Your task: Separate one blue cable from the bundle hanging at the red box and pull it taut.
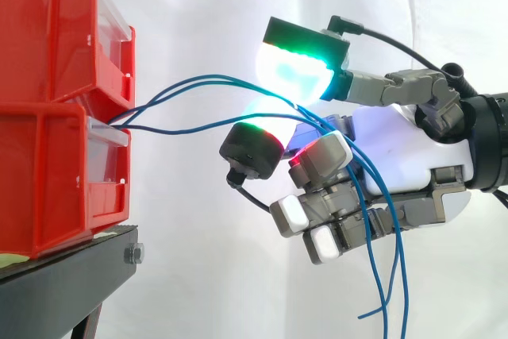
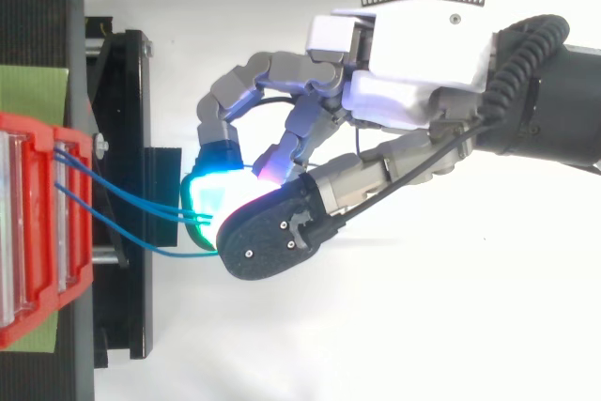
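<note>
Three thin blue cables (image 1: 198, 81) come out of the gap between the two stacked red bins (image 1: 48, 188) and arc rightward into my hand (image 1: 397, 148). The hand reaches in from the right with curled fingers. The black-backed thumb sits above the cables and a green-glowing fingertip below, pinching them. Past the hand the loose cable ends (image 1: 393, 275) hang down. In the top view two cables (image 2: 131, 196) run to the green fingertip (image 2: 211, 192), and a third cable (image 2: 141, 243) runs lower, under the thumb (image 2: 268, 237).
The red bins (image 2: 38, 232) stand on a black stand (image 1: 63, 283) at the left, its frame (image 2: 122, 138) jutting toward the hand. A white curtain hangs behind. Open air lies between the bins and the hand.
</note>
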### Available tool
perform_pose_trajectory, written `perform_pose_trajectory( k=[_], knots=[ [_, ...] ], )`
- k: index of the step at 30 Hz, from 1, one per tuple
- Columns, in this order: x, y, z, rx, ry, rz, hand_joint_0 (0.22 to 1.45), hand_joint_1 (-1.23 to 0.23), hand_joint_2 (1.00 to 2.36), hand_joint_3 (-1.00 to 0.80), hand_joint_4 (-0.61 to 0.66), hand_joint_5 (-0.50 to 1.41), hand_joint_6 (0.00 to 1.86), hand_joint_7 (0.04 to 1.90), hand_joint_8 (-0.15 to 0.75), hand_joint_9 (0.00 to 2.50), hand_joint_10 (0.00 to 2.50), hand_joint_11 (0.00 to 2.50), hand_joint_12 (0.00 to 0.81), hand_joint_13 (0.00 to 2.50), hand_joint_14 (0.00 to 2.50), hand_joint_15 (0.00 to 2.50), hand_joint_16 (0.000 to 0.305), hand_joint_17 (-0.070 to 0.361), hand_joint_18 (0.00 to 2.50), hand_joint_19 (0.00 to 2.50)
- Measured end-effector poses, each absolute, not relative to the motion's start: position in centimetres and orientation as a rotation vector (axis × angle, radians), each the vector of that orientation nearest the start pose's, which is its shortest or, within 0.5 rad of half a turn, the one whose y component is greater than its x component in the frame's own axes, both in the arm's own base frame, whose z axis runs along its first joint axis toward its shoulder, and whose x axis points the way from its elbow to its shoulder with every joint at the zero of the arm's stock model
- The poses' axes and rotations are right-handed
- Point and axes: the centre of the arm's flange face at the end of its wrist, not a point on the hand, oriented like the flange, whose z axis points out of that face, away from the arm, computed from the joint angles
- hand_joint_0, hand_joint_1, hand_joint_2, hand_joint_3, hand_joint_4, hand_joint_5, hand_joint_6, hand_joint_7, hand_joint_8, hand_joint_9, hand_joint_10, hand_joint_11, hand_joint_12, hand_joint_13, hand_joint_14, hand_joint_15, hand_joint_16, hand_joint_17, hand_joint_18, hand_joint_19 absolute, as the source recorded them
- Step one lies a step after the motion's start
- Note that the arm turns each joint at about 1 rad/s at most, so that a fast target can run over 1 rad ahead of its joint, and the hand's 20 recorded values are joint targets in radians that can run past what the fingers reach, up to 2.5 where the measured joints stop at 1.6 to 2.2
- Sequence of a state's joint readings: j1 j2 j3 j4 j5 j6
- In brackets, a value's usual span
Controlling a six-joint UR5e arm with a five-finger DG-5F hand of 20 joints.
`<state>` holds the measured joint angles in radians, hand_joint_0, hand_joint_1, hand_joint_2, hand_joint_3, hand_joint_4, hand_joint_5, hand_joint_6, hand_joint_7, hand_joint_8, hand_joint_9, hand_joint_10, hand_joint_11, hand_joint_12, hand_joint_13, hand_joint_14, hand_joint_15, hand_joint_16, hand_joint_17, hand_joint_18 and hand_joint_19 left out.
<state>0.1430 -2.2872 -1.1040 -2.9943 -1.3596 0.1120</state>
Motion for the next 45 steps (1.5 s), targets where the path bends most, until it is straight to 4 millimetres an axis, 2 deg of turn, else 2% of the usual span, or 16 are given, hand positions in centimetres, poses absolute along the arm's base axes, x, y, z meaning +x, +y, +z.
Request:
perform_pose_trajectory(
  k=[2,7,10,13,16,17,21,28,33,38,45],
  knots=[
    [76.0,-4.6,27.7,1.384,1.179,1.175,0.82,-0.91,1.0,-0.5,-0.07,-0.18,0.94,1.13,0.328,1.11,0.02,1.04,0.36,0.89,0.02,0.6,0.047,0.106,0.79,0.62],
    [76.0,-4.6,27.7,1.384,1.18,1.175,0.76,-0.95,1.0,-0.5,-0.04,-0.16,0.94,1.2,0.33,1.15,0.02,1.05,0.357,0.91,0.02,0.6,0.046,0.104,0.81,0.6],
    [76.0,-4.6,27.6,1.385,1.18,1.174,0.65,-0.96,1.0,-0.5,-0.01,-0.14,0.93,1.13,0.331,1.21,0.02,1.05,0.357,0.94,0.02,0.62,0.045,0.102,0.81,0.63],
    [76.0,-4.7,27.6,1.386,1.18,1.173,0.62,-0.94,1.0,-0.5,0.01,-0.13,0.93,1.08,0.338,1.23,0.02,1.04,0.357,0.94,0.02,0.62,0.045,0.102,0.81,0.63],
    [76.0,-4.7,27.6,1.386,1.181,1.173,0.6,-0.85,1.0,-0.5,0.01,-0.13,0.92,1.1,0.338,1.24,0.02,1.03,0.361,0.96,0.02,0.62,0.045,0.102,0.82,0.65],
    [76.0,-4.7,27.6,1.386,1.181,1.173,0.59,-0.79,1.0,-0.5,0.01,-0.12,0.91,1.16,0.341,1.27,0.02,1.04,0.361,0.96,0.02,0.62,0.046,0.103,0.83,0.66],
    [76.0,-4.6,27.6,1.385,1.181,1.174,0.56,-0.68,1.0,-0.5,0.03,-0.12,0.92,1.14,0.362,1.33,0.02,1.06,0.376,0.99,0.02,0.64,0.048,0.107,0.85,0.67],
    [76.0,-4.6,27.4,1.392,1.179,1.18,0.57,-0.67,1.0,-0.5,0.05,-0.13,0.91,1.14,0.36,1.35,0.02,1.08,0.377,1.0,0.02,0.64,0.048,0.108,0.85,0.67],
    [76.2,-4.6,26.2,1.418,1.173,1.192,0.52,-0.56,1.0,-0.5,0.08,-0.14,0.91,1.1,0.369,1.42,0.02,1.24,0.394,1.09,0.02,0.71,0.053,0.119,0.9,0.68],
    [76.7,-4.5,24.8,1.436,1.154,1.216,0.48,-0.54,1.0,-0.5,0.1,-0.16,0.92,1.05,0.389,1.42,0.01,1.25,0.412,1.12,0.02,0.73,0.058,0.131,0.92,0.68],
    [76.9,-4.4,24.4,1.429,1.142,1.222,0.48,-0.58,1.0,-0.5,0.11,-0.17,0.91,1.0,0.383,1.4,0.02,1.28,0.411,1.13,0.02,0.74,0.058,0.131,0.92,0.69]
  ],
)
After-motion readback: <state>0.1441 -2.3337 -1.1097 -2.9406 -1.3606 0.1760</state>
